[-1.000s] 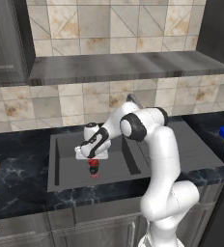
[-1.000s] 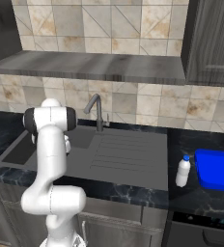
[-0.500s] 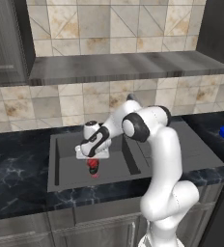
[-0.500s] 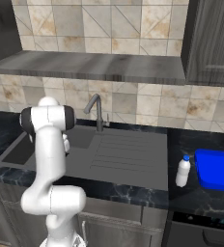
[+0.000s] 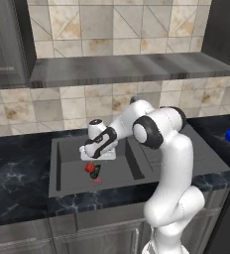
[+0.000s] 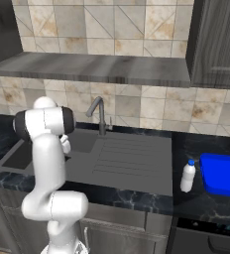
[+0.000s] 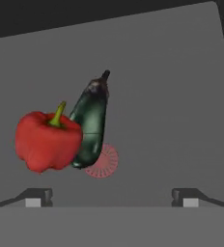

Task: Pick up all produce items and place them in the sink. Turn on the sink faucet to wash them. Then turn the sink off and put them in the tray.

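1. Fingertips (image 7: 34, 198) sat wide apart at the near edge of my hand view, nothing between them; the gripper (image 5: 95, 158) was fully spread and empty, hanging just above the sink (image 5: 67, 186) floor.
2. Just past the tips, the red pepper (image 7: 47, 140) lay on the basin floor, touching the dark eggplant (image 7: 91, 123) on its right side. The eggplant's lower end covered part of the red drain mark (image 7: 104, 163).
3. Both produce pieces were in the basin, so I judged the step in hand to be getting clear and going for the water.
4. I wanted a straight lift first, so the tips would not nudge the pepper.
5. Beyond the basin, at its back rim, stood the sink faucet (image 6: 99, 114); its side lever was too small for me to read, so I planned a slow approach from the basin side.
6. Farthest from the sink, past the drainboard and the white bottle (image 6: 187, 176), waited the blue tray (image 6: 221, 174).
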